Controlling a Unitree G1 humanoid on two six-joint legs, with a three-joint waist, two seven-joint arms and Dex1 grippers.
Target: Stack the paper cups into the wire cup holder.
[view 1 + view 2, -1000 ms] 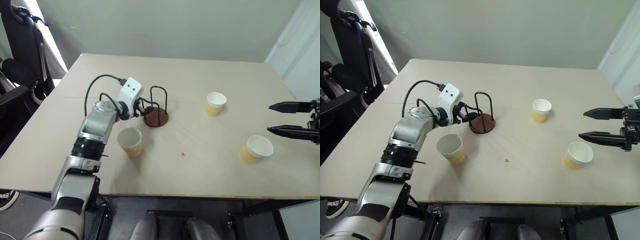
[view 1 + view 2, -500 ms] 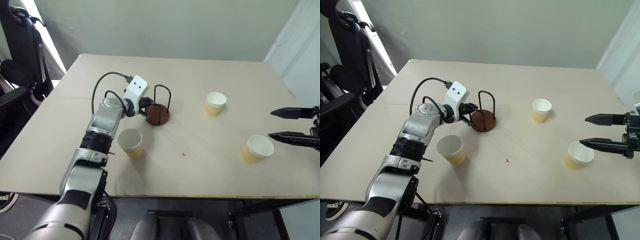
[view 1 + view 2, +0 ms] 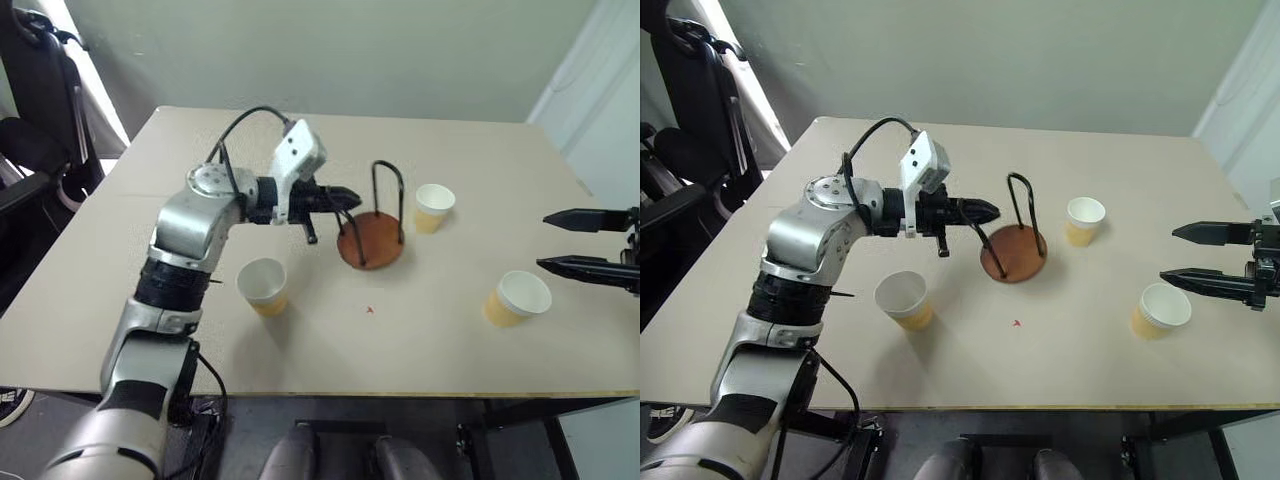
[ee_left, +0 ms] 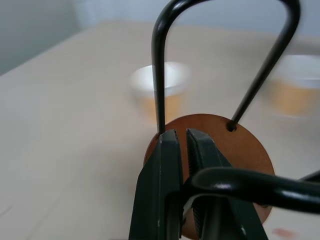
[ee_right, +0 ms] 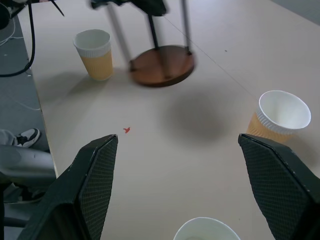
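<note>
Cups all empty and upright on the table, one point(image 3: 262, 285) at 8 o'clock of the holder point(image 3: 371, 237), one point(image 3: 433, 207) at 2, one point(image 3: 518, 297) at 4, holder (tilted, empty) clamped by a wire in the left gripper point(image 3: 345, 200), right gripper point(image 3: 560, 240) spread wide, holding nothing.

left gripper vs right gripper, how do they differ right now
The left gripper is shut on a wire loop of the wire cup holder, carrying it tilted above the table; the right gripper holds nothing. The left one's fingers are pinched together, while the right one's stand wide apart. The left reaches over the table's middle; the right hovers at its edge beside a paper cup. Both have two black fingers.
</note>
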